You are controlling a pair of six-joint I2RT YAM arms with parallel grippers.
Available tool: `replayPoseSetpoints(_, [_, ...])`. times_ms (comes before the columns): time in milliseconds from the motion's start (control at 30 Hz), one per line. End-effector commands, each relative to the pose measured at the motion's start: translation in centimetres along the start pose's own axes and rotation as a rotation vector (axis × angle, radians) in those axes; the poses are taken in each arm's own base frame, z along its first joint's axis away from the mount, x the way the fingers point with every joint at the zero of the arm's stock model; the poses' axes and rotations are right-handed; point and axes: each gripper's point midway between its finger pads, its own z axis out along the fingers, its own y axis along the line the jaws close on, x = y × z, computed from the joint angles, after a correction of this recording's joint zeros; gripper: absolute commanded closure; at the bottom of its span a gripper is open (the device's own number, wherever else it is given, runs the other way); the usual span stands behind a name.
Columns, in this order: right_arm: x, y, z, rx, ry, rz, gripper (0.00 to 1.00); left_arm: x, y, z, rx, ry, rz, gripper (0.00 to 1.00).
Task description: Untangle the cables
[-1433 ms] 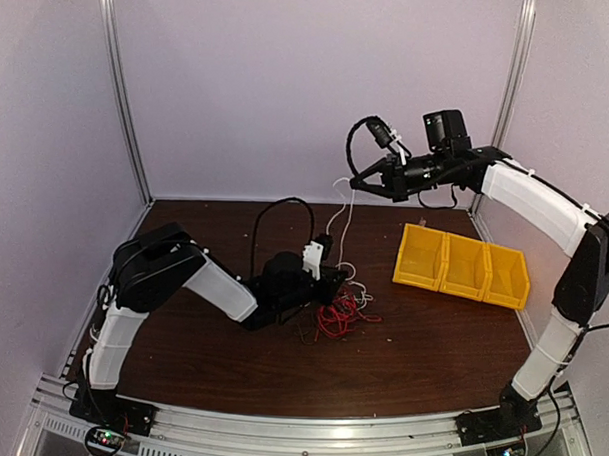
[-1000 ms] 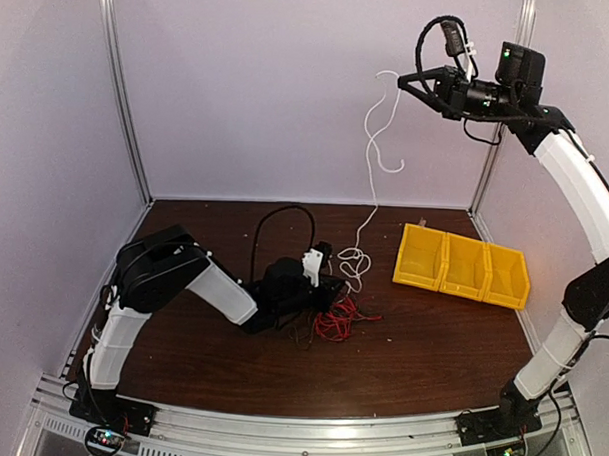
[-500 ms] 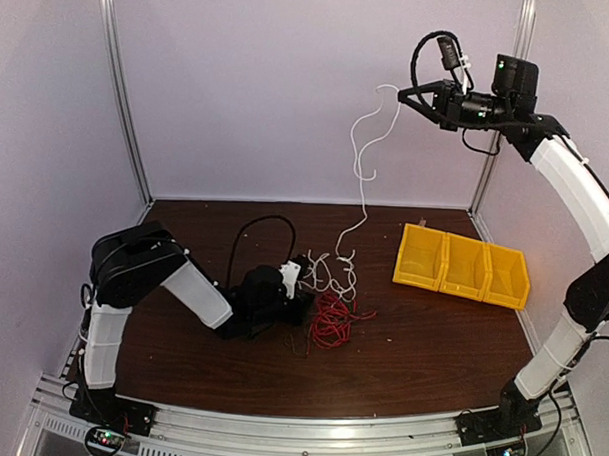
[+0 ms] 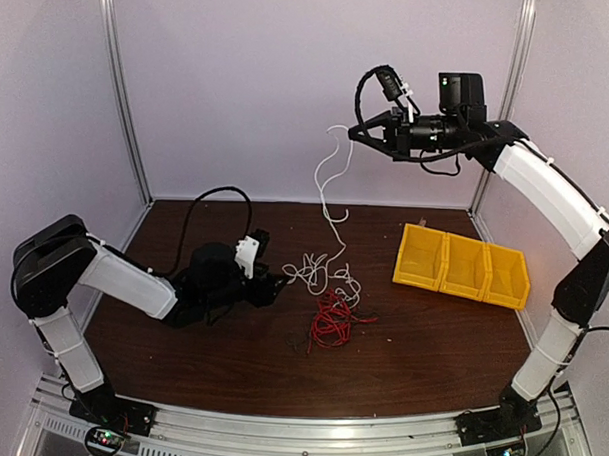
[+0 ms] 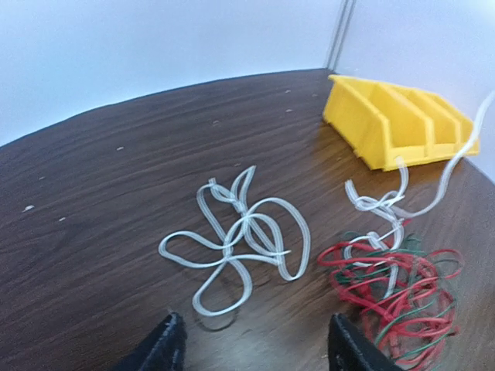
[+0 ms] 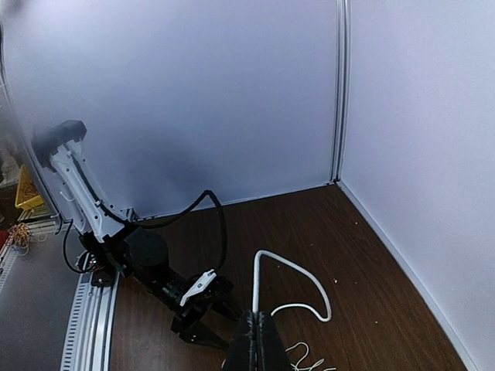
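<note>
My right gripper (image 4: 353, 133) is raised high over the table and shut on one end of the white cable (image 4: 330, 204). That cable hangs down to loose loops (image 5: 241, 238) on the table. The red cable (image 4: 331, 316) lies in a heap just in front of those loops, and white strands cross its top edge (image 5: 377, 207). Thin dark and green strands (image 5: 402, 297) run through the red heap. My left gripper (image 4: 272, 285) hovers low over the table, left of the loops. It is open, with nothing between its fingertips (image 5: 166, 348).
A yellow three-compartment bin (image 4: 463, 266) stands at the right of the table. Purple walls and metal posts close the cell at the back and sides. The left arm's black supply cable (image 4: 210, 200) arches above its wrist.
My left gripper has opened, let go of the white cable and drawn back to the left. My right gripper has risen, still holding the white cable; more loops lie on the table.
</note>
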Motion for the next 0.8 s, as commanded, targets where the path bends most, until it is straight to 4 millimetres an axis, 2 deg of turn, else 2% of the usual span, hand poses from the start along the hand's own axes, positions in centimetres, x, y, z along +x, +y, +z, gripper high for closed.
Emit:
replayPoseSetpoints(0, [-2.4, -1.4, -0.8, 0.056, -0.058, -0.021, 1.00, -4.4, -5.0, 1.0, 0.151, -0.110, 0.065, 0.31])
replayPoseSetpoints(100, [-2.7, -1.4, -0.9, 0.055, -0.072, -0.011, 1.00, -5.2, -7.4, 2.3, 0.223, -0.148, 0.067, 0.31])
replayPoseSetpoints(233, [-2.8, -1.1, -1.2, 0.059, -0.079, -0.005, 1.00, -5.8, -9.4, 4.0, 0.284, -0.185, 0.068, 0.33])
replayPoseSetpoints(433, [-3.5, -0.5, -1.7, 0.058, -0.094, -0.010, 1.00, -5.6, -11.1, 6.3, 0.339, -0.166, 0.070, 0.33])
replayPoseSetpoints(600, [-4.3, 0.0, -2.0, 0.044, -0.107, -0.017, 1.00, -5.6, -12.4, 9.5, 0.356, -0.173, 0.050, 0.33])
replayPoseSetpoints(700, [-4.8, 0.4, -2.2, 0.030, -0.119, -0.013, 1.00, -6.3, -12.5, 11.6, 0.335, -0.230, 0.022, 0.38])
replayPoseSetpoints(767, [-5.3, 0.7, -2.5, 0.022, -0.128, -0.013, 1.00, -5.9, -12.6, 13.2, 0.337, -0.250, 0.010, 0.44])
